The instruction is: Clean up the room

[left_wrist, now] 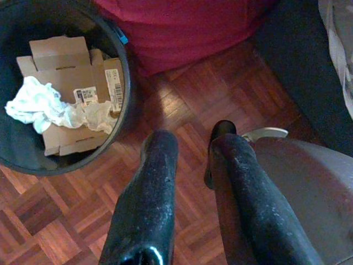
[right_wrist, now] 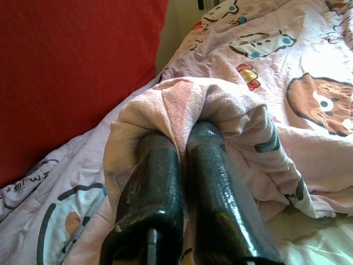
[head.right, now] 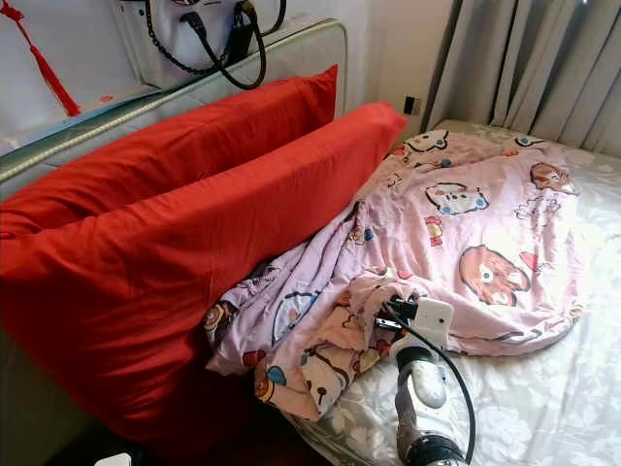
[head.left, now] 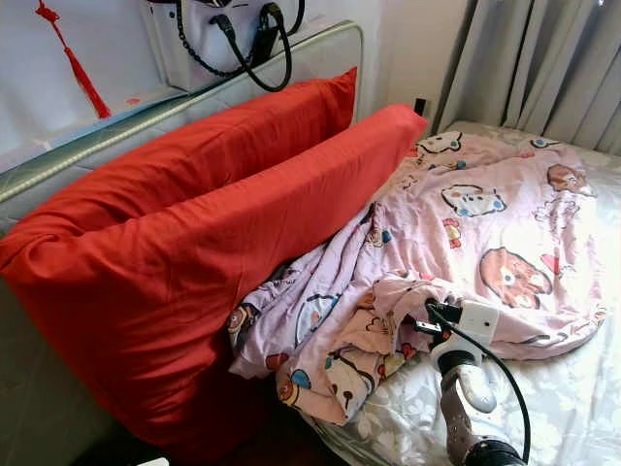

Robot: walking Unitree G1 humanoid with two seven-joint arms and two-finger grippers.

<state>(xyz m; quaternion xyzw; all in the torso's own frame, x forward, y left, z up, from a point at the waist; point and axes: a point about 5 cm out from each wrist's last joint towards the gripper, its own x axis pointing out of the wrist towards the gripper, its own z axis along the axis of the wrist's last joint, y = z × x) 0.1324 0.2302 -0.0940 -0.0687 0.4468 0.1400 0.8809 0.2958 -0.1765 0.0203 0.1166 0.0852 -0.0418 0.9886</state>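
On the bed [head.left: 572, 408], a pink cartoon-print blanket [head.left: 466, 233] lies crumpled over the pale flowered sheet, bunched thickest along the near edge and spreading flatter toward the grey curtains [head.left: 543, 68]. The right gripper [right_wrist: 185, 138] reaches in from the foot of the view and has its two black fingers [right_wrist: 212, 165] pressed close together on a fold of that blanket, the pink cloth pinched between them and draped over their tips. One big red pillow [head.left: 194, 243], folded double, stands on edge against the headboard [head.left: 116, 131], with the blanket's rumpled end lying against its front. On the ledge above the headboard sits a white handbag [head.left: 209, 39] with black straps, and a red tassel [head.left: 73, 58] hangs on the wall beside it. Down by the bedside the left gripper [left_wrist: 190, 149] hangs idle over the wooden parquet floor [left_wrist: 182, 99], its fingers a narrow gap apart and holding nothing. Near it stands a dark round bin [left_wrist: 124, 72] with flattened cardboard [left_wrist: 71, 77] and a crumpled white tissue [left_wrist: 44, 107] inside.
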